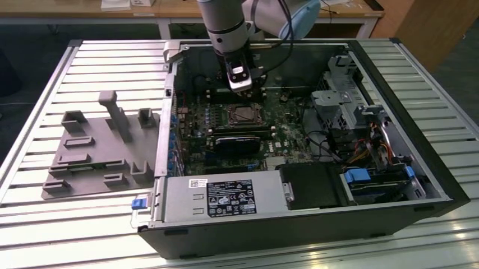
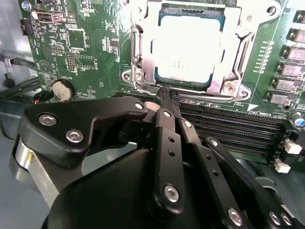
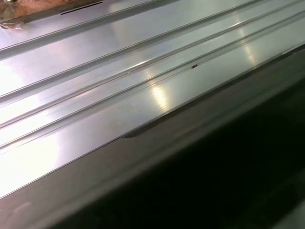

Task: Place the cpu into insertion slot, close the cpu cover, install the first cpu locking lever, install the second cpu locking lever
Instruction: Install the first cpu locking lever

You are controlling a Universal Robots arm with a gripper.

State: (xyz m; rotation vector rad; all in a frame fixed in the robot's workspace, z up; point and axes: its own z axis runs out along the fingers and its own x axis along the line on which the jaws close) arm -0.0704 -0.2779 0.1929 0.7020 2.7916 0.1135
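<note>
Cpu (image 2: 188,50) seen seated in insertion slot (image 2: 143,52) on green board; cpu cover (image 2: 233,26) laid down around it. Locking levers not told apart. Hand (image 2: 164,95) clenched empty, tips at slot's edge.

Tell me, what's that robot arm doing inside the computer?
The robot arm's gripper is reaching into an open computer case, right at the edge of the insertion slot on the green circuit board. The cpu, a small silvery square chip, already sits in that slot, and the cpu cover, a thin metal frame, lies around it. The gripper's fingers are pinched together, with their tips at the frame's edge.
</note>
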